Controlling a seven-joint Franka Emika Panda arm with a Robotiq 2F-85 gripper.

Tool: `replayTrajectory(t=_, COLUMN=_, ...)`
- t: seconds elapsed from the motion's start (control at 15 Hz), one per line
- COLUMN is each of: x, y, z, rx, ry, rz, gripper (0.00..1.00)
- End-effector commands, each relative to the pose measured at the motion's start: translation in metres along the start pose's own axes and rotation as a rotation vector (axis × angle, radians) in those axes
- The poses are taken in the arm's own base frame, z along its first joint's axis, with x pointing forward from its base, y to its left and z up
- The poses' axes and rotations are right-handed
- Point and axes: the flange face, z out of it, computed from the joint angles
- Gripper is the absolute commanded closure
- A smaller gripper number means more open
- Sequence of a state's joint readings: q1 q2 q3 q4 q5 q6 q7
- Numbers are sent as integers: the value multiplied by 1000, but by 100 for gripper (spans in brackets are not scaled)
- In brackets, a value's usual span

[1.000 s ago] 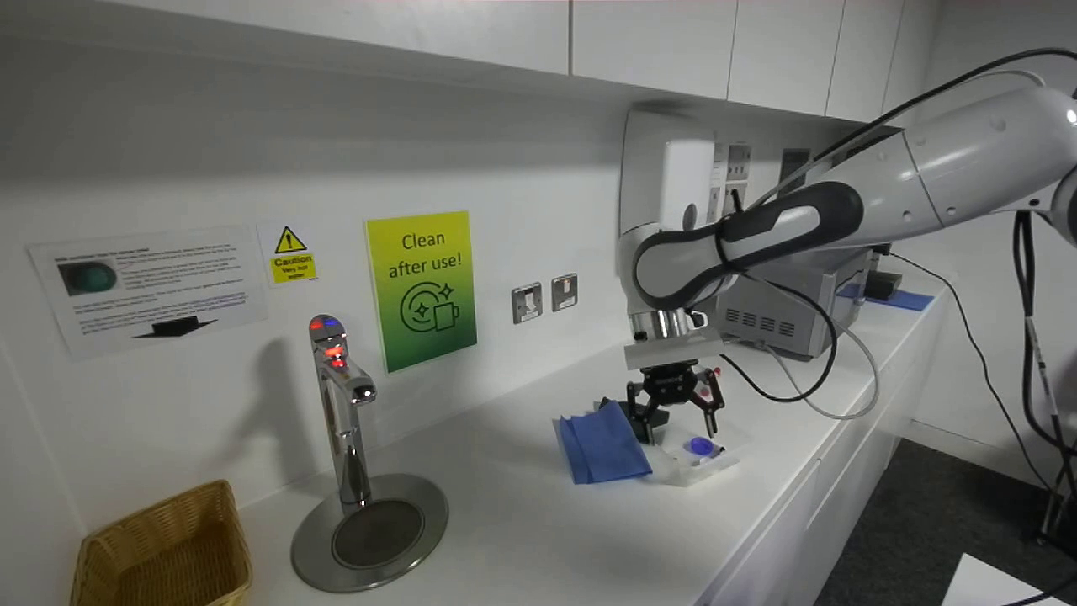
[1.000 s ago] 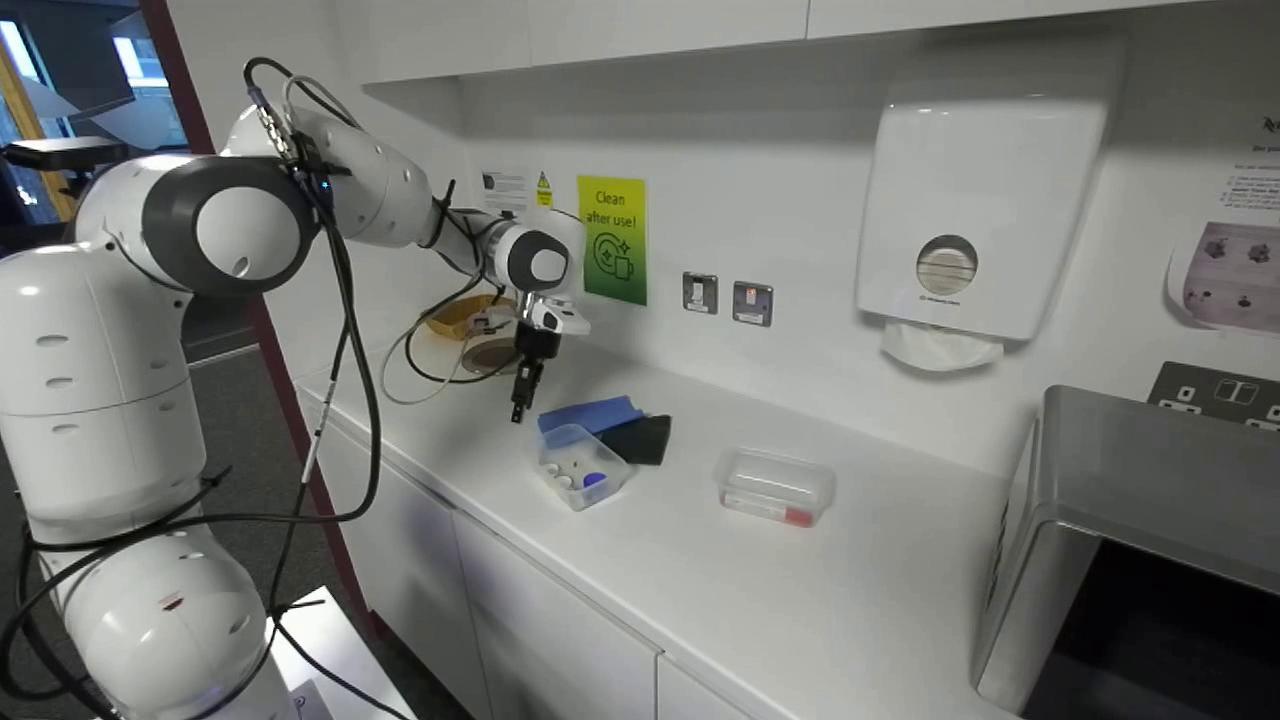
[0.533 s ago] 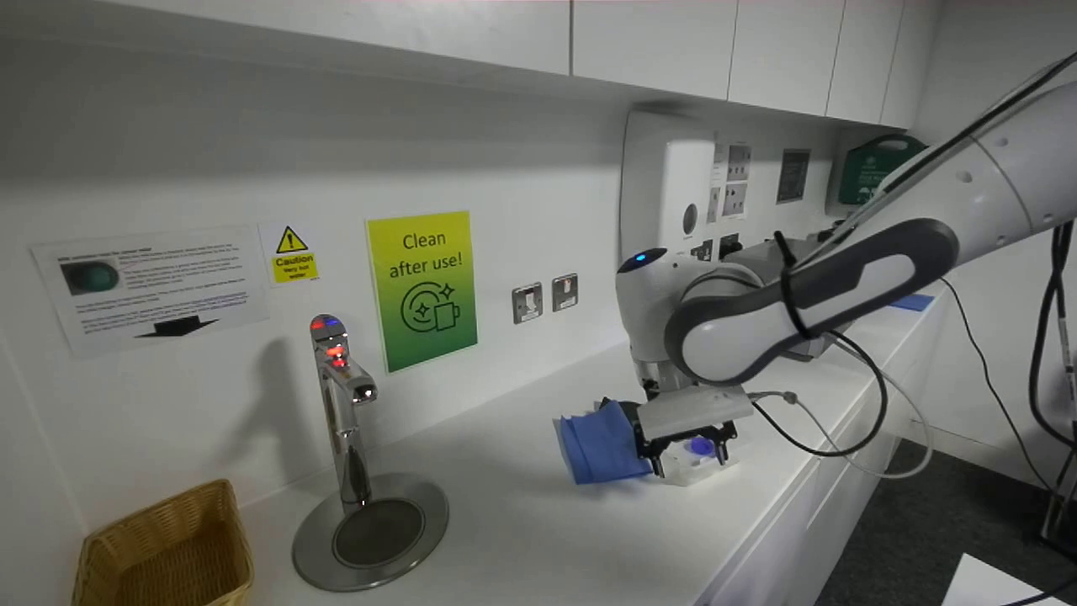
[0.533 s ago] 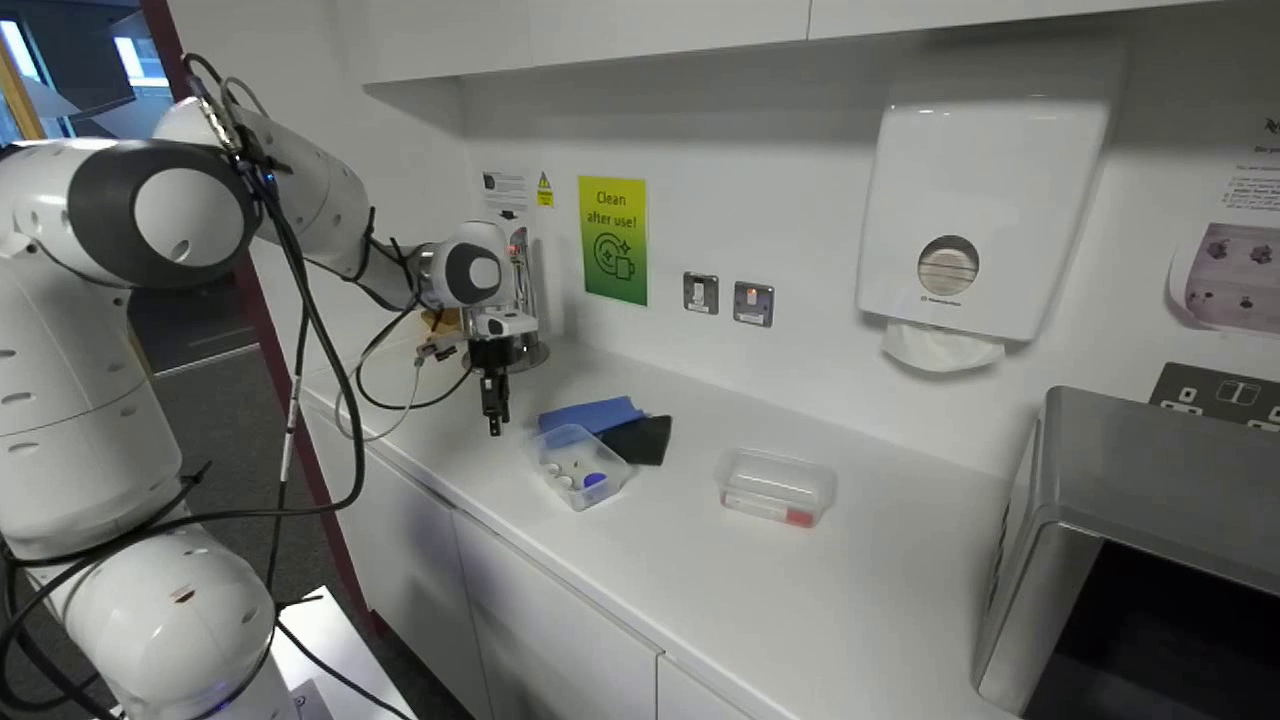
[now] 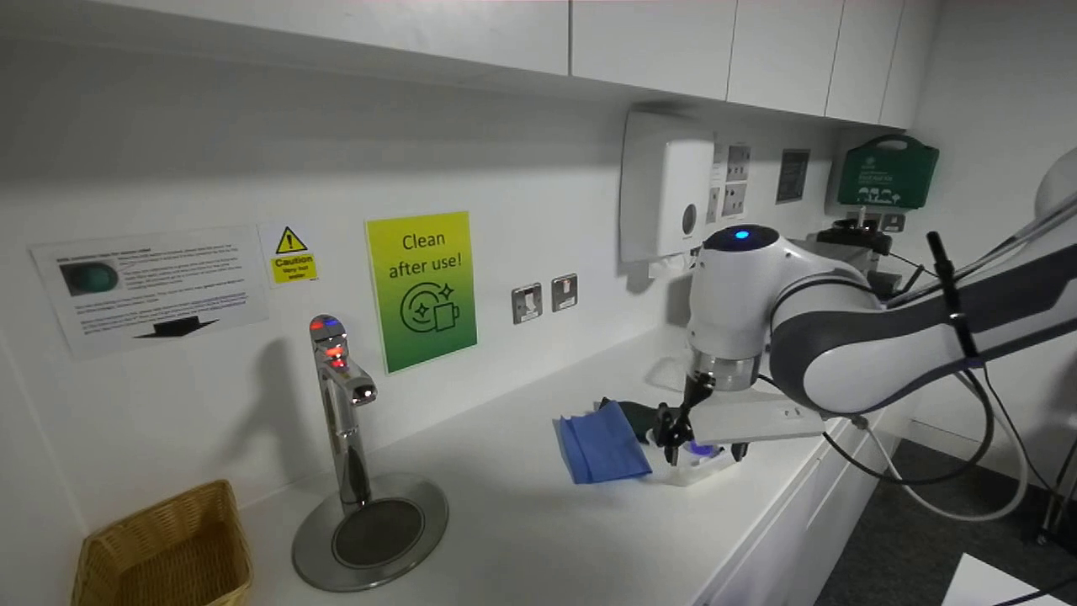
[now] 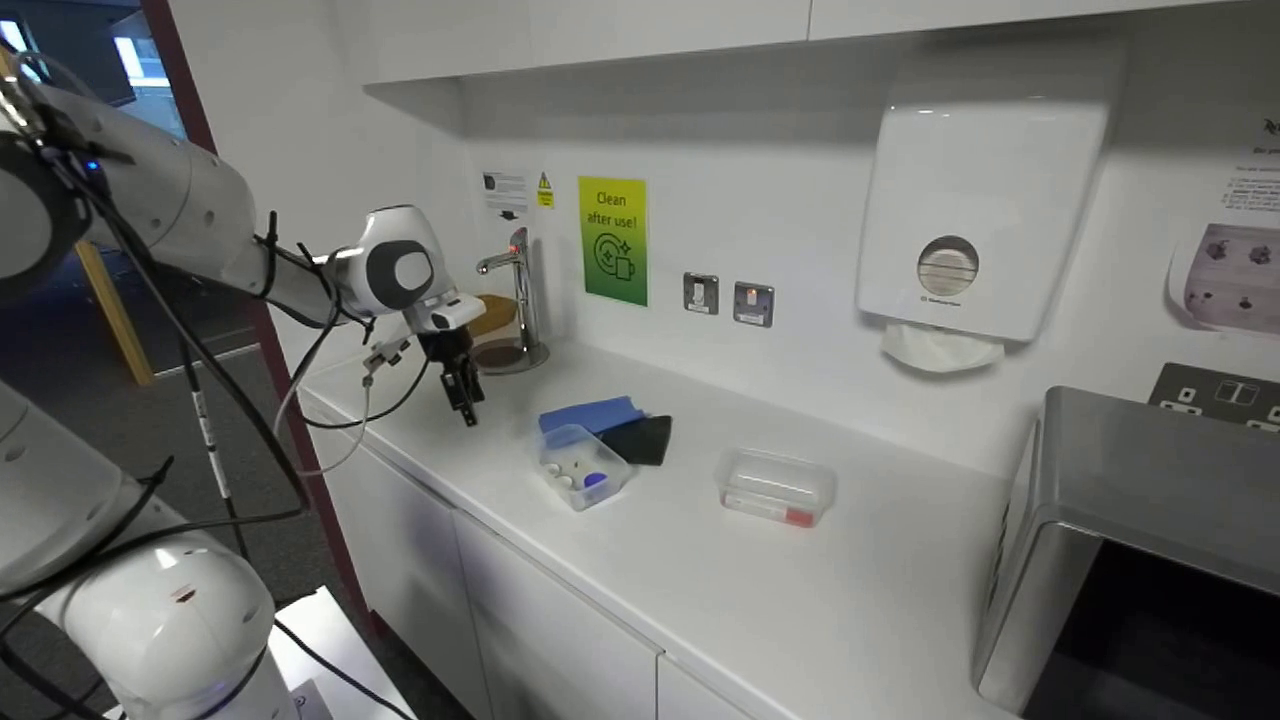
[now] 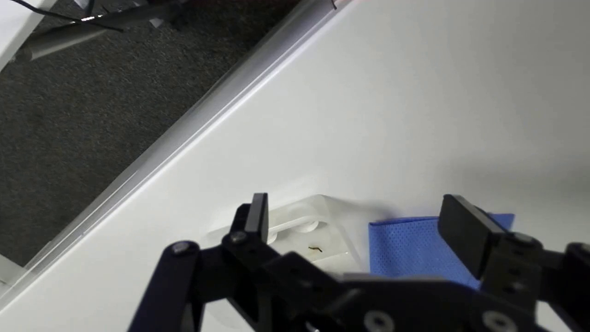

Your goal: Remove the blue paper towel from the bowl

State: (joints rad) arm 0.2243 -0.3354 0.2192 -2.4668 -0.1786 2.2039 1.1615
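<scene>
The blue paper towel [image 5: 604,446] lies folded on the counter beside a clear plastic bowl-like container [image 6: 575,433], partly over a black flat item [image 6: 640,440]. The towel also shows in an exterior view [image 6: 588,414] and in the wrist view [image 7: 410,249]. The container [image 7: 295,210] holds small white pieces and a blue round cap [image 6: 594,480]. My gripper [image 7: 355,205] is open and empty, above the counter. In the wrist view its fingers overlap the container on one side and the towel on the other. The gripper also shows in an exterior view [image 6: 470,415], apart from both.
A second clear container [image 6: 775,485] stands further along the counter. A microwave [image 6: 1140,470] is at that end. A tap [image 5: 341,412] and a wicker basket [image 5: 168,547] are at the opposite end. The counter's front edge [image 7: 184,143] drops to a dark floor.
The arm has drawn back and the gripper has moved away from the towel, toward the counter's front edge, staying open. The towel and containers have not moved.
</scene>
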Motion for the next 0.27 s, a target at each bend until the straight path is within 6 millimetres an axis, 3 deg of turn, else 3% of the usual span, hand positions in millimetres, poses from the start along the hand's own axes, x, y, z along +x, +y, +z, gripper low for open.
replayTrajectory(t=0.0, x=-1, y=3, z=-5, rx=6, ry=3, rz=-1, gripper=0)
replayTrajectory(t=0.2, x=-3, y=1, z=-1, rx=-3, ry=0, rz=-5, gripper=0)
